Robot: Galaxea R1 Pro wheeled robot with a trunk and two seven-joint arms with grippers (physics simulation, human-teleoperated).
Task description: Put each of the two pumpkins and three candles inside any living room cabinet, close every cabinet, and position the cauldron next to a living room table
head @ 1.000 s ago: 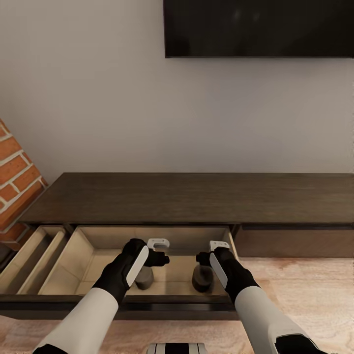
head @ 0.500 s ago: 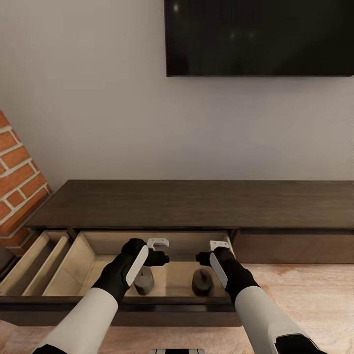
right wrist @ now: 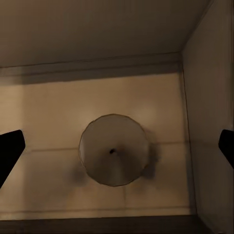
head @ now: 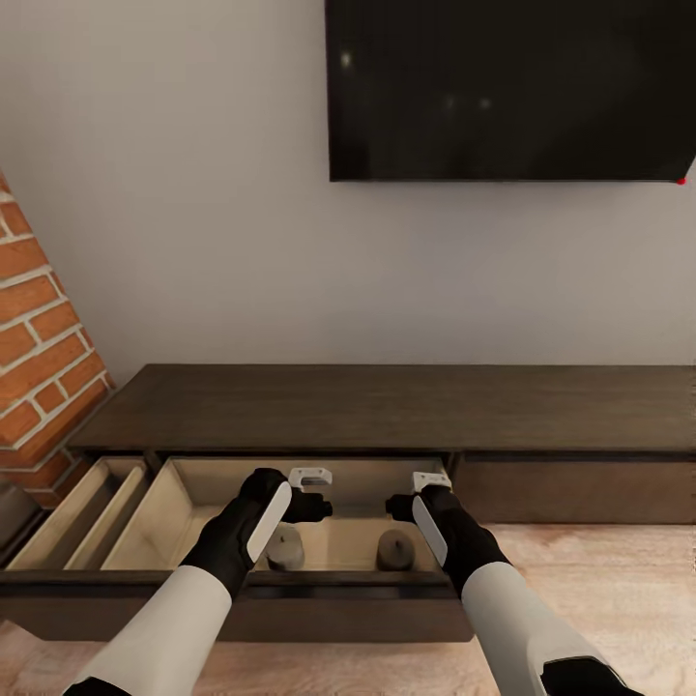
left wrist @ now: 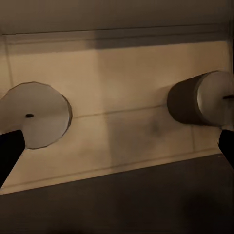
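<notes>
While both arms reach forward over it, the wide drawer (head: 184,503) of the cabinet (head: 387,406) stands pulled out, pale inside, its dark front edge lying just under the forearms. Two candles stand upright on the drawer floor. The left candle (head: 284,548) sits below the left end effector (head: 311,491), and the right candle (head: 394,549) sits below the right end effector (head: 418,493); the two are apart from each other, with bare floor between.

From the right wrist view, the right candle (right wrist: 113,149) stands alone in the drawer's corner area, near the side wall but not touching it, with open floor toward the back wall. Both black fingertips (right wrist: 9,146) show at the far edges of that picture, spread wide, clamped on nothing.

From the left wrist view, the left candle (left wrist: 36,114) shows its pale round top close up, and the other candle (left wrist: 200,98) shows further off, with clear floor between them and the drawer's back wall behind. The left end effector's fingertips (left wrist: 9,151) also sit at the picture's outer edges, wide apart and empty.

A narrower drawer (head: 72,512) beside it is also pulled out, next to the brick fireplace (head: 39,358). The cabinet's right-hand front (head: 570,488) is flush. A dark screen (head: 512,87) hangs on the wall above, and wood floor (head: 599,599) lies open to the right.
</notes>
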